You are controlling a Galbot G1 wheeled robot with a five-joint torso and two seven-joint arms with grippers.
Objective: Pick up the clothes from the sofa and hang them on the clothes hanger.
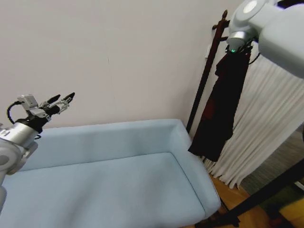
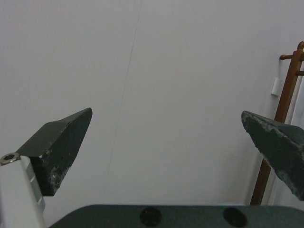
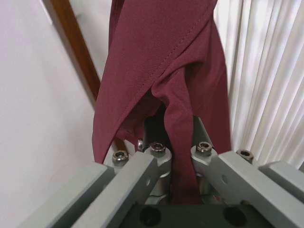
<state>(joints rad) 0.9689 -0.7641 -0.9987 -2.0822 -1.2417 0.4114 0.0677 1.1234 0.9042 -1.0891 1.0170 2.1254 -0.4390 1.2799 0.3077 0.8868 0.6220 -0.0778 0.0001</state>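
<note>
Your right gripper clamps the red garment high beside the coat stand. It seems not yet hooked, so letting go could drop it. Your left gripper hovers, fingers spread, above the sofa.

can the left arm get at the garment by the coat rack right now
Probably not from here. The left end effector sits open over the sofa at its left end, while the garment hangs by the coat rack past the right end, held by the right end effector. Nothing stands between.
</note>
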